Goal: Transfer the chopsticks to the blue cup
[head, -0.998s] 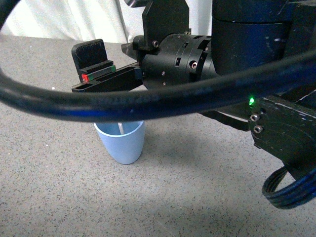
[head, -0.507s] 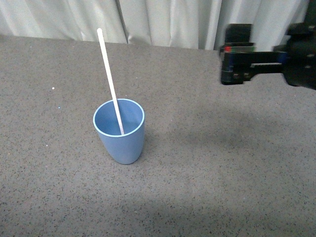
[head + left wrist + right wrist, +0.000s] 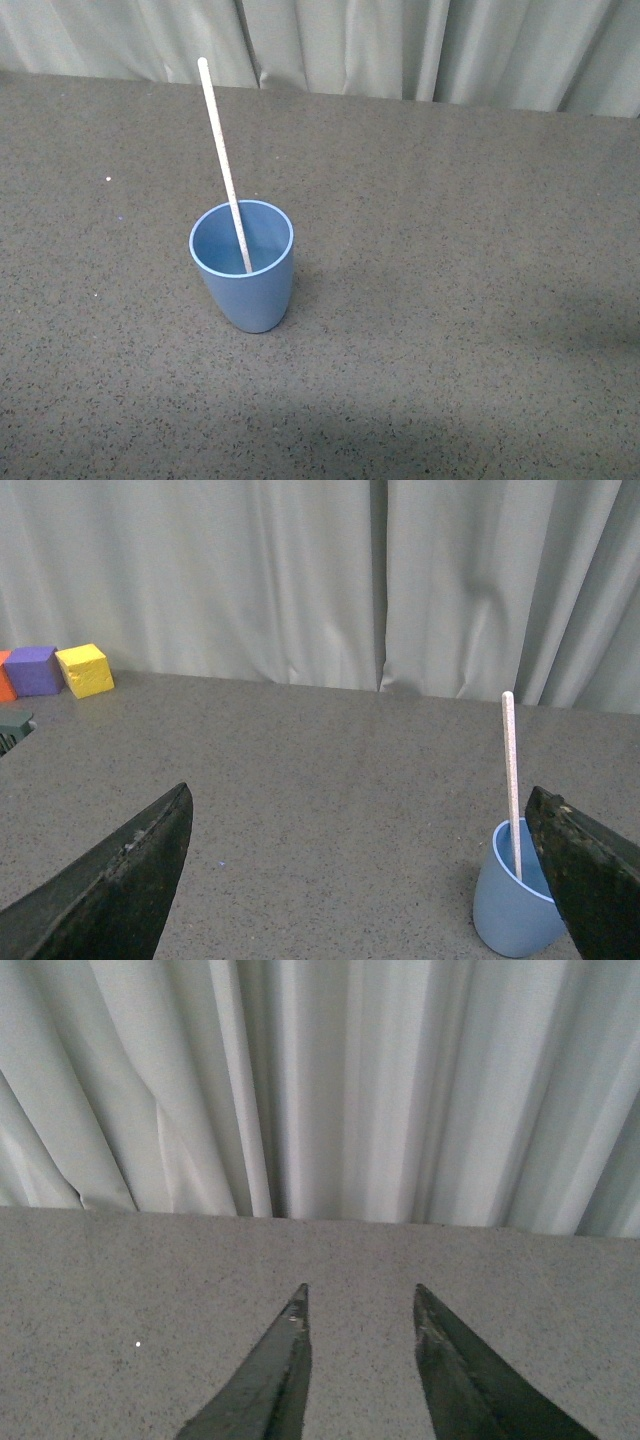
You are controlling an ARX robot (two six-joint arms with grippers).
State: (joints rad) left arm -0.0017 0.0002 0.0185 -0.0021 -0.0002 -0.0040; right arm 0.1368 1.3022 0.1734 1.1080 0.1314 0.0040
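Tabletop (image 3: 450, 380) fills the near ground of the front view, grey and finely speckled, with a soft shadow along its closest edge. A little further in, left of centre, the blue cup (image 3: 245, 295) stands upright on it, mouth open to the camera. The chopsticks (image 3: 222, 165) are in the cup: one pale stick with its lower end down inside, near the inner wall. The shaft crosses the far rim, and more than half its length rises clear above it, leaning to the left. Behind the table hangs a pleated pale curtain (image 3: 350, 45).

From the left wrist, the left gripper (image 3: 357, 792) shows as two dark fingers (image 3: 110, 880) at the near corners of the picture. The jaws are spread wide with only bare table between them. Beyond, close to one finger, the cup sits with the stick looking almost upright in it. Further off, at the table's far edge by the curtain, a yellow cube (image 3: 84, 670) and a purple cube (image 3: 34, 670) sit side by side. An orange block (image 3: 4, 676) is just cut off at the picture's border, beside the purple one.

From the right wrist, the right gripper (image 3: 360, 1290) points across bare table toward the curtain — its two slim tips stand parted, a clear gap between them and nothing in their grasp. Neither cup nor stick appears in this view.
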